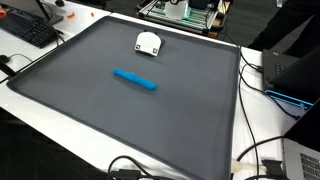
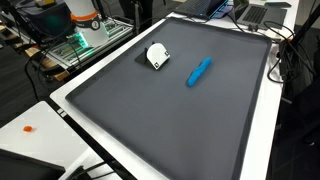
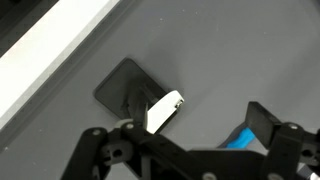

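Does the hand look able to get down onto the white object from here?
Likely yes: the open hand sits over the white object, which shows between its fingers; the blue marker lies apart on the mat, nothing covering it.

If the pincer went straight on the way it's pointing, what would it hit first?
Probably the small white object, lying on the grey mat between the fingers of the open pincer in the wrist view; how far ahead it sits is unclear.

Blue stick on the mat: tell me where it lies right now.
In an exterior view the blue stick lies flat near the middle of the grey mat, close beside the small white object.
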### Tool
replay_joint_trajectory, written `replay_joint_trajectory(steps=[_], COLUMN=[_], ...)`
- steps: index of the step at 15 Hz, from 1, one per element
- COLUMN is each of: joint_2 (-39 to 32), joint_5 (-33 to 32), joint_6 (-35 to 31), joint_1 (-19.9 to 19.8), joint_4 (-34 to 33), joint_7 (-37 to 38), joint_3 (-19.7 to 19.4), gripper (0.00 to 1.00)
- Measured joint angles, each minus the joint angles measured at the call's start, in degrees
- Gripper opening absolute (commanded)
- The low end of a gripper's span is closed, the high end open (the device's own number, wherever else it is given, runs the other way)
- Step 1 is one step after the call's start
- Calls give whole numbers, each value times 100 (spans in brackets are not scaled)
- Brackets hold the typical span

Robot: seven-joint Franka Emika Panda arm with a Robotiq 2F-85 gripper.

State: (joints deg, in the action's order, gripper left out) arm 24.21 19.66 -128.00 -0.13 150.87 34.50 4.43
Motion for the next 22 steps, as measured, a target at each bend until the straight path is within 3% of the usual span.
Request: replay_joint_trajectory(steps=[8, 22], joint_2=[-836, -1948], joint_5=[4, -3], joint_6=[-895, -2077], joint_1=[-8, -7], joint_4=[197, 140], joint_7=[1143, 1666], joint_3=[158, 65], gripper=[100, 100])
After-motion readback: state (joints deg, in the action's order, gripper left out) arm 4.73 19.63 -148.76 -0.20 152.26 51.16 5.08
